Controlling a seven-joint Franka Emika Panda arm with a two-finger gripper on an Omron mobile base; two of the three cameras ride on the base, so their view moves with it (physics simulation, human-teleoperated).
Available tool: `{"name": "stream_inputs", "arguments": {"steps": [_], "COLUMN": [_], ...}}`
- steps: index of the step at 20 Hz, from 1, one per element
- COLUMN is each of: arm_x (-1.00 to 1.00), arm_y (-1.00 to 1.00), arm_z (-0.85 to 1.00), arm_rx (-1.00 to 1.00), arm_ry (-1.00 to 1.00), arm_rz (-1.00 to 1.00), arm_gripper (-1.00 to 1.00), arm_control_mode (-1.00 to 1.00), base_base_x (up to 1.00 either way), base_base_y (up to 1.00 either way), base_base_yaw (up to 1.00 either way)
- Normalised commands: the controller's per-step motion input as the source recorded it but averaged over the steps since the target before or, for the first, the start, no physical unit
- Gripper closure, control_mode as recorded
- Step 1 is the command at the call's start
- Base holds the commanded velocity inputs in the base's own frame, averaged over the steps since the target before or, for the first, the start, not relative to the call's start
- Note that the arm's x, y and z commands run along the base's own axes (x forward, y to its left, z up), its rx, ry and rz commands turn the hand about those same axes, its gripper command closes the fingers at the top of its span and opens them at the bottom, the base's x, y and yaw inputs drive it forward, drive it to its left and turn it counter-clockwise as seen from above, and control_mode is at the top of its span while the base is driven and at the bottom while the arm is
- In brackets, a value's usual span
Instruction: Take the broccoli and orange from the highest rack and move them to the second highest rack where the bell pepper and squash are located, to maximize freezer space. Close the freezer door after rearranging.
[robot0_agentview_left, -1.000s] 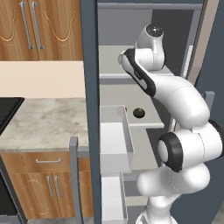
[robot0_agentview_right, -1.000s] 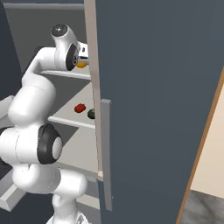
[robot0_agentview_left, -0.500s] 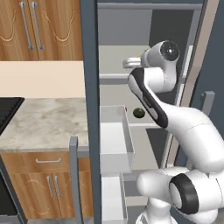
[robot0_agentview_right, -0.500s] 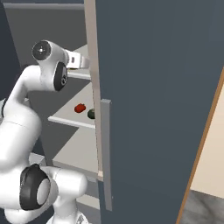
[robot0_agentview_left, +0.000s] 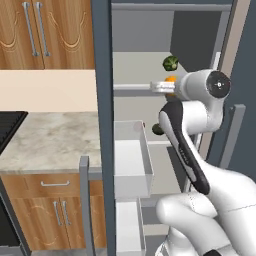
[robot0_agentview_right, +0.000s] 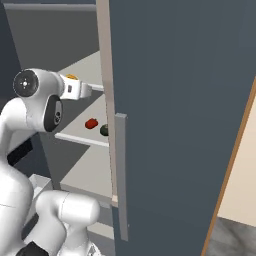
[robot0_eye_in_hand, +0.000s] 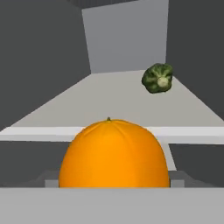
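Orange (robot0_eye_in_hand: 113, 154) fruit is seen right at the claw (robot0_agentview_left: 159, 88), maybe gripped though that cannot be told, at the highest rack (robot0_eye_in_hand: 109, 98), with the broccoli (robot0_eye_in_hand: 158, 78) at one o'clock, so nothing is moved to the second rack yet and the freezer door (robot0_agentview_right: 175, 100) is not shut.

A small smooth bright orange ball (robot0_eye_in_hand: 113, 153) is at the front edge of the flat pale grey top shelf (robot0_eye_in_hand: 109, 98). A lumpy dark green broccoli clump (robot0_eye_in_hand: 157, 78) lies further back on this shelf, on the right side, well apart from the orange.
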Motion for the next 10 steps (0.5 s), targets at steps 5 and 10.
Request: {"name": "stream_inputs", "arguments": {"steps": [5, 10], "arm_x": [-0.91, -0.53], "arm_y": [0.00, -0.01], "arm_z": [-0.35, -0.78], "arm_rx": [0.00, 0.00], "arm_ry": [0.12, 0.01], "arm_rz": [0.00, 0.00], "arm_gripper": [1.00, 1.00], "arm_control_mode": [-1.00, -1.00], "base_base_x": [0.00, 0.00], "base_base_y": [0.00, 0.00], "base_base_yaw": [0.00, 0.00]}}
